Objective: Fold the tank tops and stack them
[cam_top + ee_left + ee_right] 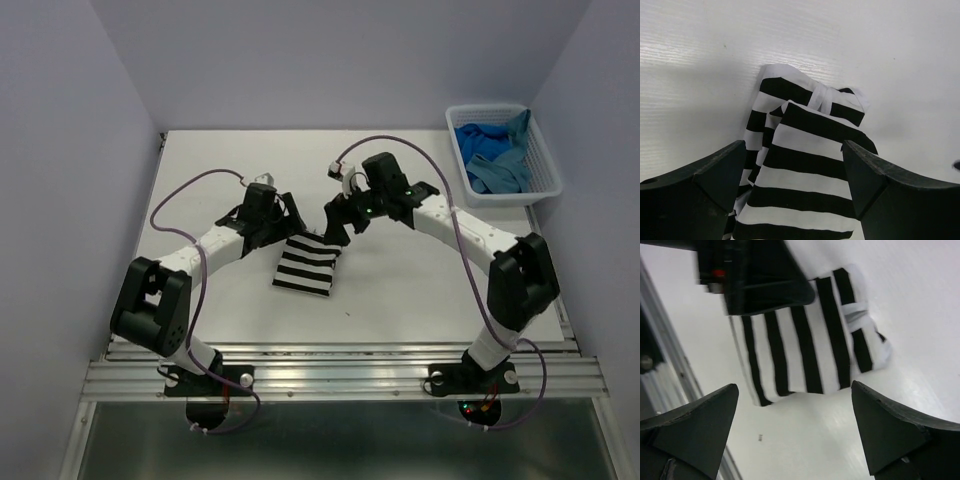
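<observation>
The striped tank top lies folded into a small rectangle in the middle of the counter, slightly toward the near edge. Both arms hang over its far end: the left jaws stand wide apart just above the cloth, gripping nothing; the right jaws gape as wide, empty. This first fold looks nearly finished. The blue tops sit bunched in the white basket at the far right corner, but the next move likely calls for closing on the striped top and straightening it where it lies.

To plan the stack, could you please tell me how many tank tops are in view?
2 at least: the striped tank top lies folded mid-table; blue fabric sits bunched in the white basket and may be more than one top.
</observation>
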Robot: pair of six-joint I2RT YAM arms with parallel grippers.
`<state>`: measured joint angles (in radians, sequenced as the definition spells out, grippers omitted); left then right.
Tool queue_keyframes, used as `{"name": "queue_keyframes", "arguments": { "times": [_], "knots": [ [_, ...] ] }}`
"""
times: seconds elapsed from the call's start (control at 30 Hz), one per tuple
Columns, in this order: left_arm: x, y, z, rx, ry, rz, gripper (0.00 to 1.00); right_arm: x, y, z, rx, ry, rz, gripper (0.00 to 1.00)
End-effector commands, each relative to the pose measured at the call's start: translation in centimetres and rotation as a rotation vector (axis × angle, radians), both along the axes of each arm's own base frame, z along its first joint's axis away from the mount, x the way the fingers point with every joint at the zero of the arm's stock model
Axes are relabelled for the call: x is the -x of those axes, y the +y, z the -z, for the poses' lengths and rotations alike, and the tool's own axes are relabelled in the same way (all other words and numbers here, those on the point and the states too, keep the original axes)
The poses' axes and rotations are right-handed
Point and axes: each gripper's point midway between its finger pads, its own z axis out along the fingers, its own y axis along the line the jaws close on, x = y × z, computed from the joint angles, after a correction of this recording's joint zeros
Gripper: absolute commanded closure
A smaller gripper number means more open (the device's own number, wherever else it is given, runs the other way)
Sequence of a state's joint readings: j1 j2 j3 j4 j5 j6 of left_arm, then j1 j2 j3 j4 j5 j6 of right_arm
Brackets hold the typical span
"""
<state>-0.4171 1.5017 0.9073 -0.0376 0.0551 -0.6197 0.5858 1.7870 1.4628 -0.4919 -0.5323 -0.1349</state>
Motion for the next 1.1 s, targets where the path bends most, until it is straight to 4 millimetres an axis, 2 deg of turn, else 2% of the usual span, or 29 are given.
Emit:
{"name": "queue_keyframes", "arguments": {
  "times": [0.0,0.1,0.17,0.2,0.23,0.27,0.3,0.33,0.37,0.43,0.6,0.73,0.83,0.87,0.93,0.97,1.0,1.03,1.07],
  "knots": [
    [-0.4,-0.4,1.2,0.013,-0.001,0.004,0.13,3.4,3.3,-3.7,-0.315,0.076,-0.071,0.00],
    [-0.6,-0.7,2.7,0.009,0.030,0.010,0.21,4.9,3.7,-3.0,-0.340,0.126,-0.113,0.00],
    [-0.9,-0.7,3.9,-0.005,0.060,-0.002,0.25,5.0,4.1,-1.8,-0.357,0.149,-0.118,0.00],
    [-0.9,-0.6,4.3,-0.013,0.073,-0.007,0.31,5.5,4.2,-1.4,-0.366,0.186,-0.137,0.00],
    [-1.0,-0.3,4.7,-0.029,0.079,-0.020,0.33,5.1,4.6,-1.5,-0.382,0.177,-0.146,0.00],
    [-1.0,-0.1,5.3,-0.038,0.096,-0.038,0.33,4.9,4.8,0.0,-0.366,0.216,-0.139,0.00],
    [-1.0,0.0,5.5,-0.044,0.103,-0.046,0.43,5.0,4.9,0.4,-0.363,0.238,-0.138,0.00],
    [-1.1,0.0,5.7,-0.045,0.103,-0.048,0.48,5.0,4.9,1.1,-0.354,0.253,-0.133,0.00],
    [-1.0,0.0,6.1,-0.048,0.113,-0.049,0.56,4.9,4.9,2.3,-0.339,0.270,-0.129,0.00],
    [-0.9,0.4,6.7,-0.063,0.128,-0.061,0.60,4.8,4.7,3.7,-0.313,0.283,-0.106,0.00],
    [-0.9,1.1,7.7,-0.090,0.149,-0.089,0.61,3.8,3.8,7.5,-0.241,0.310,-0.037,0.00],
    [-1.5,1.5,6.8,-0.096,0.121,-0.103,0.60,2.6,2.5,8.8,-0.193,0.289,0.019,0.00],
    [-1.8,1.4,5.2,-0.090,0.099,-0.095,0.58,1.8,2.3,8.0,-0.172,0.232,0.030,0.00],
    [-1.9,1.3,4.6,-0.082,0.086,-0.092,0.57,1.5,2.3,6.2,-0.177,0.201,0.027,0.00],
    [-2.1,1.0,2.8,-0.061,0.047,-0.083,0.48,1.0,2.0,4.2,-0.183,0.138,0.034,0.00],
    [-2.2,1.0,1.4,-0.048,0.016,-0.080,0.42,1.0,1.7,1.5,-0.210,0.074,0.039,0.00],
    [-1.9,1.0,1.1,-0.043,0.010,-0.078,0.38,0.9,1.4,0.4,-0.214,0.039,0.054,0.00],
    [-1.7,1.1,0.8,-0.037,0.004,-0.077,0.25,0.3,0.6,-0.4,-0.199,-0.002,0.119,0.00],
    [-1.5,1.1,0.3,-0.027,-0.005,-0.073,0.19,0.0,0.0,-1.4,-0.200,-0.032,0.165,0.00]
  ]
}}
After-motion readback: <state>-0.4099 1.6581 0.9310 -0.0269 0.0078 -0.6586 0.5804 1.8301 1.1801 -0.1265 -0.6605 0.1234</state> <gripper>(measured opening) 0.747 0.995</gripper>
